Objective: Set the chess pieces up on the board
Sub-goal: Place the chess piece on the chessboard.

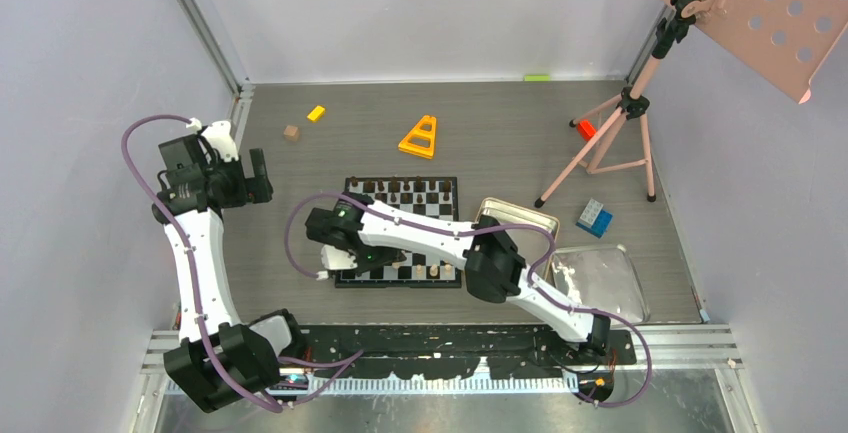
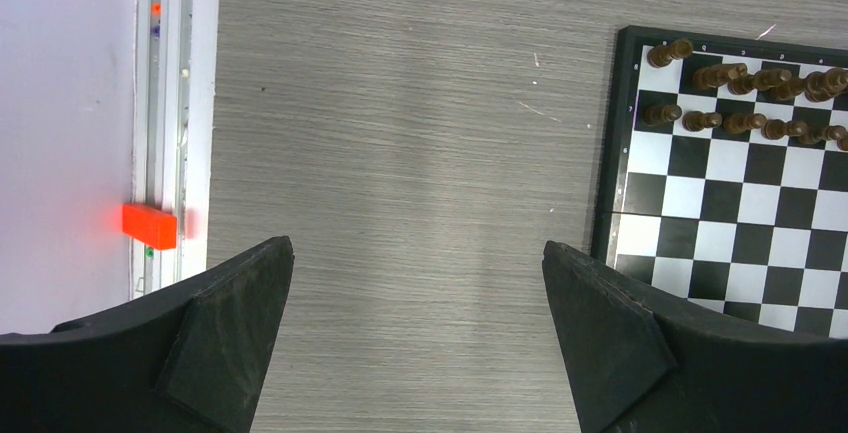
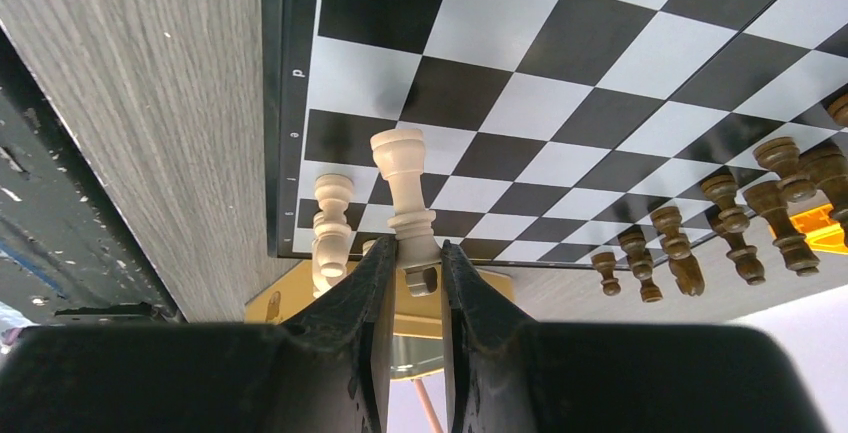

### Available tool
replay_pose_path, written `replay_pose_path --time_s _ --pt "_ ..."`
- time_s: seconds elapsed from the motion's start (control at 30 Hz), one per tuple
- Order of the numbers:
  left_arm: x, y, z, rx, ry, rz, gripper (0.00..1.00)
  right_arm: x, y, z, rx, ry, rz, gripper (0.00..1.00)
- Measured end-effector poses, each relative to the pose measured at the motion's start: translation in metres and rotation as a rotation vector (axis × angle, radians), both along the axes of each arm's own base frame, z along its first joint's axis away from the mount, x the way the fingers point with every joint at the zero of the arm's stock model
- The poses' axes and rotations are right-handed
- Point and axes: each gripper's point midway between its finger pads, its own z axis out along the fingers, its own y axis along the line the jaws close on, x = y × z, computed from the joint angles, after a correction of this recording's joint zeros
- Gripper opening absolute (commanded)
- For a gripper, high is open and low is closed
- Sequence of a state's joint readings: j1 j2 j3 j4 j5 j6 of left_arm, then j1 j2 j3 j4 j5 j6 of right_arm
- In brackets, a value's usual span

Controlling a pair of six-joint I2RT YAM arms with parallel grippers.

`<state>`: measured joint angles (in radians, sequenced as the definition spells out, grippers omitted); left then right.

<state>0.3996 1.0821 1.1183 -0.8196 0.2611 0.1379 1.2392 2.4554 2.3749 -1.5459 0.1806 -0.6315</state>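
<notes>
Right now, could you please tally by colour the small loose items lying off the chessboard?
Brown cube: 1
Yellow block: 1
Orange triangle: 1
Green block: 1
Red blocks: 2
Blue cube: 1
Total: 7

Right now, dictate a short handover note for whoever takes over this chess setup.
Left gripper: open and empty, over the bare table to the left of the board.
Right gripper: shut on a pale piece over the middle of the board's near side, beside a second pale piece.
Done: dark pieces stand in two rows along the far edge, and a few pale ones stand along the near edge.
Left: set down the held piece, then fill the rest of the pale side. I see no other unplaced pieces.
</notes>
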Motion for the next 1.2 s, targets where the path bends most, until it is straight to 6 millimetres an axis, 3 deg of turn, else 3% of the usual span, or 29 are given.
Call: replay_pose_path --time_s 1.2 --pt "0.000 -0.001 0.002 -0.003 -0.008 -0.006 1.00 -0.016 0.014 -0.007 -0.052 -0.096 0.094 0.08"
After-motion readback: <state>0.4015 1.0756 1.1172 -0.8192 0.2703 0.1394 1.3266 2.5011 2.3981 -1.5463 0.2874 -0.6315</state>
